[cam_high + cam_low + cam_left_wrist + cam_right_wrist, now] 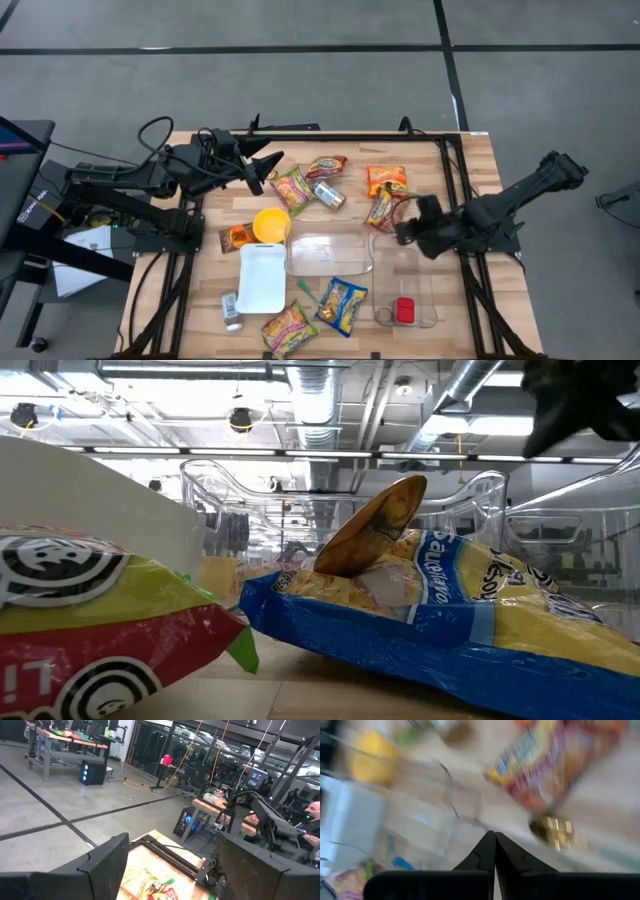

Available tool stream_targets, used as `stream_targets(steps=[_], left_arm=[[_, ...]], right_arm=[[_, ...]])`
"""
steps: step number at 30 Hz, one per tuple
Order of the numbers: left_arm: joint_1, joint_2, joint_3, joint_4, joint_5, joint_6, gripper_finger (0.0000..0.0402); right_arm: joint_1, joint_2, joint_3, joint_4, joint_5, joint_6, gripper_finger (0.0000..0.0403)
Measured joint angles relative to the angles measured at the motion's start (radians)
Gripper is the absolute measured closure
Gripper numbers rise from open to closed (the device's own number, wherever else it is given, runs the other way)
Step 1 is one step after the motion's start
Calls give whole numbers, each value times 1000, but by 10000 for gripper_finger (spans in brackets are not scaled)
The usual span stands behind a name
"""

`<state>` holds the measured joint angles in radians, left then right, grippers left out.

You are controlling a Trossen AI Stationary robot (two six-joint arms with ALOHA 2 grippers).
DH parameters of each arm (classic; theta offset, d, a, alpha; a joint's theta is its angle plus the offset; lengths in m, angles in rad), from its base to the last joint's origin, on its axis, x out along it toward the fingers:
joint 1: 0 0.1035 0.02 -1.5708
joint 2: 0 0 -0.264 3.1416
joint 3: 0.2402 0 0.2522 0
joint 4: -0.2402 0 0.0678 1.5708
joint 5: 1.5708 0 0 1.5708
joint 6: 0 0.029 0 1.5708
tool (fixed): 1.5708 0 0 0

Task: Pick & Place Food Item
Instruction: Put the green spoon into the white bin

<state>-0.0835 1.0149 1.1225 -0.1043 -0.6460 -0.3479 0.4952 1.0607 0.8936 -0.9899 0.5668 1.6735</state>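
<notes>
Right pincer [407, 232] shut beside crinkly orange-red snack packet [384, 209].

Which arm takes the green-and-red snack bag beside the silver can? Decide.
Left. The left gripper hangs open right next to the green-and-red snack bag, while the right gripper is shut, farther off by the clear plastic container.

Orange-red snack bag [383, 209] lies flat on the tabletop [470, 160], just beside the clear container [329, 252]'s far right corner.

Both arms are built of dark, matte black links. Looped black cables are carried by the left arm [150, 175]. Flat, angular black fingers [482, 855] are fitted to the right arm [500, 208].
</notes>
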Motion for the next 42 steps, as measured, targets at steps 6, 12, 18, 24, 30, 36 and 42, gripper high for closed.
stream_targets(steps=[6,12,18,24,30,36,42], left_arm=[[0,0,0,0,3,20,105],[0,0,0,0,3,22,105],[0,0,0,0,3,22,105],[0,0,0,0,3,21,105],[0,0,0,0,3,19,105],[0,0,0,0,3,19,105],[0,0,0,0,3,18,105]], right_arm=[[39,-159,0,139,213,-343,403],[55,-317,1,313,284,-653,399],[48,-386,1,306,268,-677,340],[47,-386,1,300,265,-713,269],[47,-386,1,300,265,-731,228],[47,-387,1,299,270,-739,212],[35,-387,1,247,286,-688,217]])
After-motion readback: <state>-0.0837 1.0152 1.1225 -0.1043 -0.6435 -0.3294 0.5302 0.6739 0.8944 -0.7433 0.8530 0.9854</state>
